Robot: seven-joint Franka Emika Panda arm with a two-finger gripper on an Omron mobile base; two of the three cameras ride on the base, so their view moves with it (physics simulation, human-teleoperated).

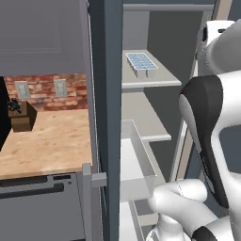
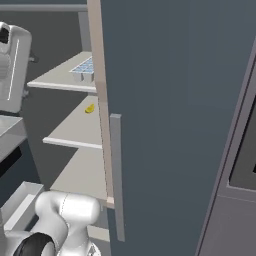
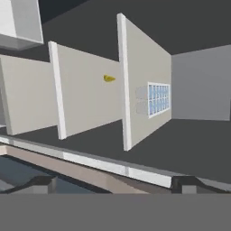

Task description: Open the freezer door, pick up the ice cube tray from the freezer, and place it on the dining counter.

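The freezer [image 1: 160,117] stands open, a tall dark-grey compartment with pale grey shelves stepping down from far to near. Its door [image 1: 106,94] is swung out to the left, seen edge-on in the left base view, with a white bin [image 1: 136,160] on its inner face and a grey bar handle [image 1: 87,202] low down. In the right base view a plain slate door [image 2: 170,125] with its own vertical handle [image 2: 116,175] closes off the right side of the compartment. Left of the freezer lies a wood bench [image 1: 47,141] backed by brick, carrying a small dark box [image 1: 21,115].

The ice cube tray [image 1: 141,63] sits flat on the upper shelf [image 1: 150,80], toward its far part, pale blue cells facing up; it also shows in the right base view [image 2: 85,67] and the hand view [image 3: 158,99]. A small yellow item [image 2: 90,108] lies on the shelf below.

The pincer [image 3: 113,185] hangs outside the freezer, well apart from the tray, its dark fingertips [image 3: 43,182] set wide apart, released and holding nothing.
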